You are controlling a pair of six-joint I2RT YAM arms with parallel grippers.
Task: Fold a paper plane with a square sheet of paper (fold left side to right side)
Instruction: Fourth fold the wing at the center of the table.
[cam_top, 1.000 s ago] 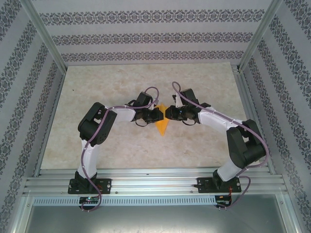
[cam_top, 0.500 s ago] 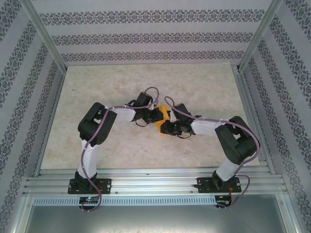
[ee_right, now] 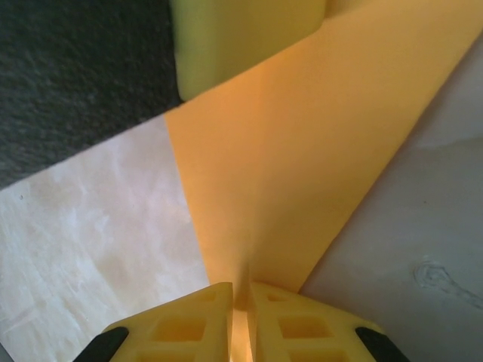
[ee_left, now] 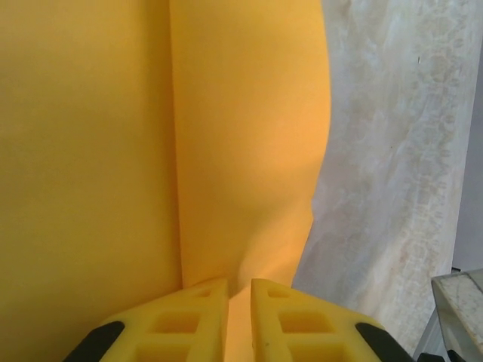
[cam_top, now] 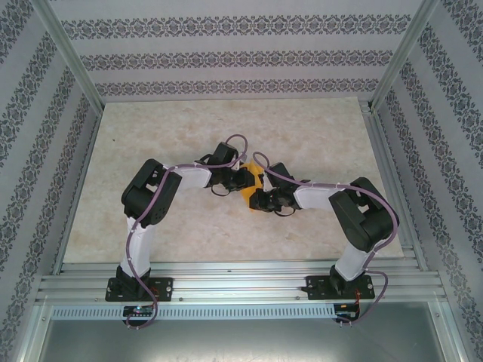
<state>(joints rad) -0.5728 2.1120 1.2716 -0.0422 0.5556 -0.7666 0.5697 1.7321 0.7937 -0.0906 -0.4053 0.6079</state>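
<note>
Both pairs of fingers (ee_left: 192,320) (ee_right: 189,328) pinch the paper (ee_left: 241,151).

Top view: the thin orange-yellow folded paper sheet (cam_top: 257,179) shows only as a small patch at centre frame. The rest is hidden under the arms' heads, so its outline is unreadable.

Left wrist view: it runs off the top and left edges, and the bottom edge crops the left pincer (ee_left: 239,285).

Right wrist view: the sheet leaves the top and right edges, the right pincer (ee_right: 240,290) is cropped below, and a blurred yellow block (ee_right: 249,38) at top centre is unidentifiable.
</note>
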